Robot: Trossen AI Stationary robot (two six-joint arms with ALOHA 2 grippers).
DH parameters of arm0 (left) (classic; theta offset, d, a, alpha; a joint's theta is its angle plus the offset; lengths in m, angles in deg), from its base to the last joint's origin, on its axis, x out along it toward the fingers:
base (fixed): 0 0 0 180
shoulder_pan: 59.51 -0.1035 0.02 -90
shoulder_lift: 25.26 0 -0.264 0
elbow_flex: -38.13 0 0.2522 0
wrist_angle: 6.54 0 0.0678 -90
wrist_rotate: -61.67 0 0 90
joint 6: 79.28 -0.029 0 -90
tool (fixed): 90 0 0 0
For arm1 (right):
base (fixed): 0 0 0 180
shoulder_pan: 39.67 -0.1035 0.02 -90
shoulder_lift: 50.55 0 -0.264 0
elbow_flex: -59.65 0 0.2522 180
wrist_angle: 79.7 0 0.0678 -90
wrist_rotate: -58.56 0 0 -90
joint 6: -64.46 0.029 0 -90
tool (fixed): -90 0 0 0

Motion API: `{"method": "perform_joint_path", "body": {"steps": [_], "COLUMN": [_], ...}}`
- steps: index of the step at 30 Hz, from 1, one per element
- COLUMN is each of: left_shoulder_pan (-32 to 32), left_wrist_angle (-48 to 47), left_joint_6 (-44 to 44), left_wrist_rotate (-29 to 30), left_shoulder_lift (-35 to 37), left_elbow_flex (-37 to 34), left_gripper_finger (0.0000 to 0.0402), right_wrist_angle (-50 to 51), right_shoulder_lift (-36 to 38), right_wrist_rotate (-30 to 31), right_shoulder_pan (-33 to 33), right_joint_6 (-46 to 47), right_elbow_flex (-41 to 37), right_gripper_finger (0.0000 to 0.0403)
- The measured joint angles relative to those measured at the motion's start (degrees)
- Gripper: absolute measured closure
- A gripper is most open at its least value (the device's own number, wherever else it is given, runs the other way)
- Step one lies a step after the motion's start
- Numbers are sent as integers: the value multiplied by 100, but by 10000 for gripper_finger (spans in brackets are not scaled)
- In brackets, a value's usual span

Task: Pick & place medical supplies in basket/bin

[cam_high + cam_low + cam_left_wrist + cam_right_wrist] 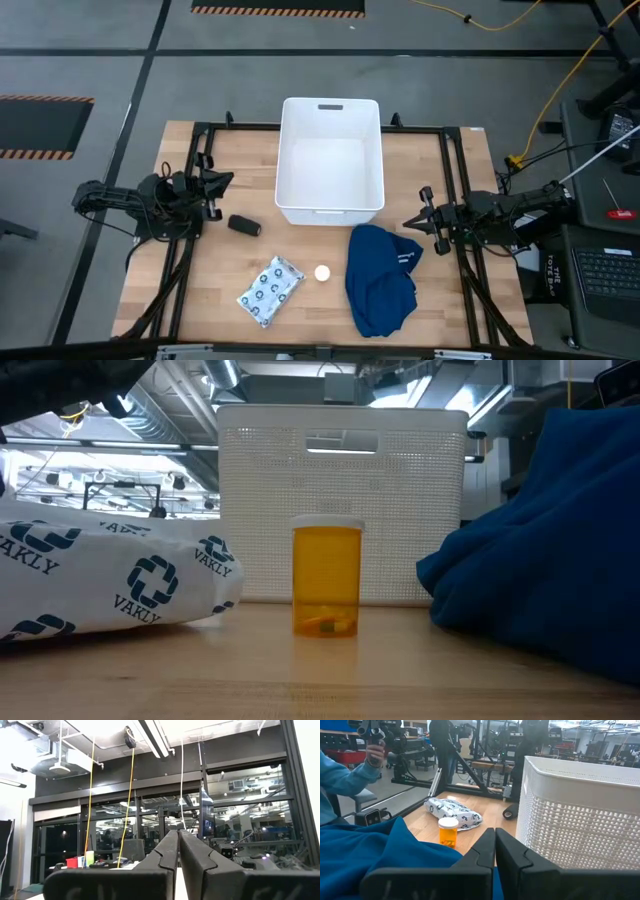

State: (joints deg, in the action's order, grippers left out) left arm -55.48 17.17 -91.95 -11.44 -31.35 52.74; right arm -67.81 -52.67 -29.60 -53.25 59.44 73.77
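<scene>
Several "VAKLY" marks cover the white packet (110, 585).

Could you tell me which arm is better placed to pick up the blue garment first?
Right. The right gripper, shut, sits just beside the garment; the left gripper, also shut, waits across the table near the black block.

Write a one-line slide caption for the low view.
Amber pill bottle stands upright before the white tub, flanked by a printed packet and blue cloth.

White tub (331, 150), dark blue garment (380, 280), blue-ringed white packet (270, 291), amber bottle (327, 580), black block (244, 226).
</scene>
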Motion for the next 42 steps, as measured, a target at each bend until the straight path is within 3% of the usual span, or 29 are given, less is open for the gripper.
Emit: {"method": "perform_joint_path", "body": {"steps": [28, 35, 42], "left_shoulder_pan": [0, 0, 0], "left_wrist_angle": [-312, -1174, -3032], "left_joint_6": [230, 642, 1072], "left_wrist_rotate": [-160, 49, 253], "left_shoulder_lift": [-6, -6, -47], "left_elbow_flex": [-2, 104, 1136], "left_gripper_finger": [397, 399, 400], "right_wrist_angle": [2, 0, 0], "right_shoulder_lift": [-2, 0, 0], "right_wrist_rotate": [2, 2, 2], "right_shoulder_pan": [0, 0, 2], "right_joint_6": [299, 291, 308], "right_elbow_flex": [0, 0, 0], "right_gripper_finger": [386, 386, 386]}}
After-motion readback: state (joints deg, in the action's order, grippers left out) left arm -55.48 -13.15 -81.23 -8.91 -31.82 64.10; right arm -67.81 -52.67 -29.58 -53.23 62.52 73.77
